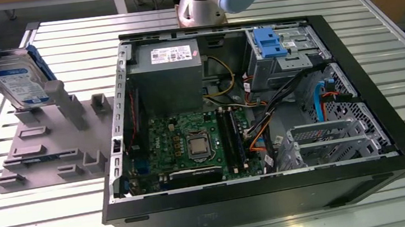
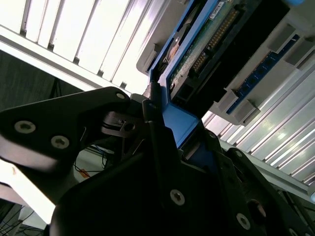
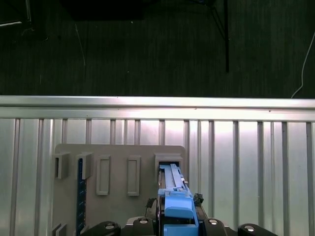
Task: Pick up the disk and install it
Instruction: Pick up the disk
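Black gripper [image 2: 174,120] of my arm, pinching the blue-framed disk [image 1: 22,81] upright at the grey fixture block [image 1: 48,146], on the exterior view's left of the open computer case [image 1: 272,202]: grasp made, I judge; carrying and installing remain.

I watch through an exterior view set high, looking steeply down across the slatted table [image 1: 66,32], with the open computer case [image 1: 272,202] mid-frame and the grey fixture block [image 1: 42,158] at the left. The first wrist view faces down past the gripper [image 3: 176,202] onto that same block and the slats. The second wrist view sits very close, looking along the circuit-board face of the disk [image 2: 197,54], which all three views share.
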Robot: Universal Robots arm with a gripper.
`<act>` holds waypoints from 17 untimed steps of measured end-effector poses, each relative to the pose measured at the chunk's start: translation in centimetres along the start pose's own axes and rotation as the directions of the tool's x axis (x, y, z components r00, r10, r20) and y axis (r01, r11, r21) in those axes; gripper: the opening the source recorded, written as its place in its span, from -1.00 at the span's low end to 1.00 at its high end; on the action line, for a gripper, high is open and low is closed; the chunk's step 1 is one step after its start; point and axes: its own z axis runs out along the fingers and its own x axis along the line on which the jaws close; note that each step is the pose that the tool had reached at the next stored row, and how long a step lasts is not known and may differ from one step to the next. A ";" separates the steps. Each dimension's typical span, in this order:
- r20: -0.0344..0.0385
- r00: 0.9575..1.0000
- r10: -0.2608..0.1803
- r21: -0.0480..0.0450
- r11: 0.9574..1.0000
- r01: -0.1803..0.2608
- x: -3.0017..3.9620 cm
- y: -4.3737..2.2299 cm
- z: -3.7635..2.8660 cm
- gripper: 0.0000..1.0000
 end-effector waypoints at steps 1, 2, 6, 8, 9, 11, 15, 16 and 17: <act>0.000 1.000 0.000 0.000 1.000 0.000 0.00 0.00 -0.03 -0.27; 0.000 1.000 0.000 0.000 1.000 0.000 0.00 0.00 -0.05 -0.27; 0.000 1.000 0.000 0.000 1.000 0.000 0.00 0.00 -0.14 -0.27; 0.000 1.000 0.000 0.000 1.000 0.000 0.00 0.00 -0.19 -0.27; 0.000 1.000 0.000 0.000 1.000 0.000 0.00 0.00 -0.22 -0.27; 0.000 1.000 0.000 0.000 1.000 0.000 0.00 0.00 -0.25 -0.27; 0.000 1.000 0.000 0.000 1.000 0.000 -0.01 0.01 -0.32 -0.27; 0.000 1.000 0.000 0.000 1.000 0.000 -0.01 0.01 -0.34 -0.27; 0.000 1.000 0.000 0.000 1.000 0.000 -0.01 0.01 -0.36 -0.27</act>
